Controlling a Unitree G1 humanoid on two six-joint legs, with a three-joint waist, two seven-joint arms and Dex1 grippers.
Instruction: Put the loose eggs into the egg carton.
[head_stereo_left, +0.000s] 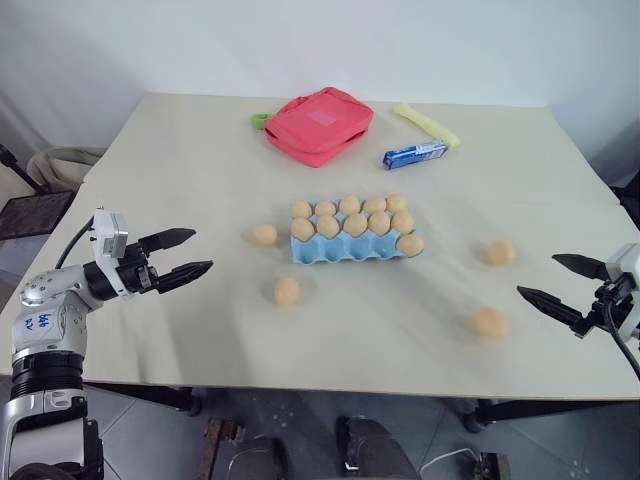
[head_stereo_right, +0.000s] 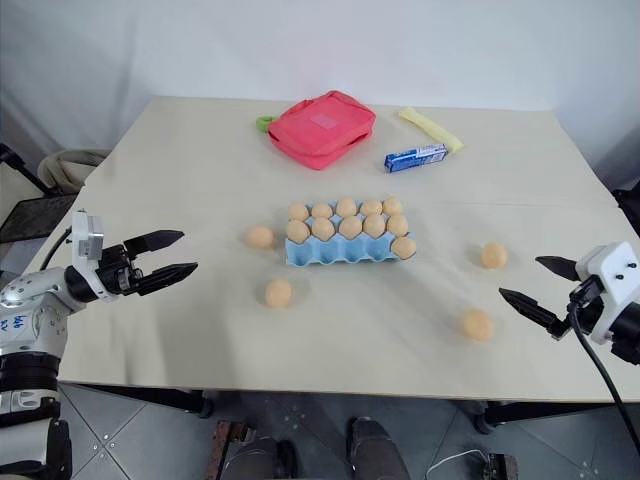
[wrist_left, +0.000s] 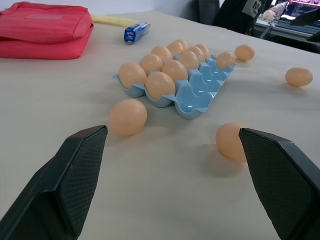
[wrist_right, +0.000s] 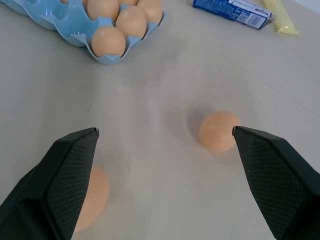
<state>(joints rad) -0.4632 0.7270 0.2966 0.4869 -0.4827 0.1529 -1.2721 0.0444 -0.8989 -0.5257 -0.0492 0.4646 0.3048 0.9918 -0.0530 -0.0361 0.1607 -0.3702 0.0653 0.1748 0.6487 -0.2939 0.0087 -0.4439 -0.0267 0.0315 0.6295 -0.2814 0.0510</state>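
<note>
The light blue egg carton (head_stereo_left: 350, 247) lies in the middle of the table with several tan eggs in its cups and some front cups bare. Several loose eggs lie around it: two on its left (head_stereo_left: 264, 235) (head_stereo_left: 287, 291) and two on its right (head_stereo_left: 500, 253) (head_stereo_left: 489, 322). My left gripper (head_stereo_left: 203, 250) hovers open over the table's left side, pointing toward the two left eggs and holding nothing. Near the table's right front edge my right gripper (head_stereo_left: 536, 275) is open and empty, with the two right eggs (wrist_right: 218, 131) (wrist_right: 95, 192) just ahead of it.
A red pouch (head_stereo_left: 318, 124) sits at the back of the table with a green item (head_stereo_left: 260, 121) at its left. A blue-and-white packet (head_stereo_left: 414, 154) and a yellow packet (head_stereo_left: 428, 124) lie to its right. The table's front edge (head_stereo_left: 330, 385) runs below both grippers.
</note>
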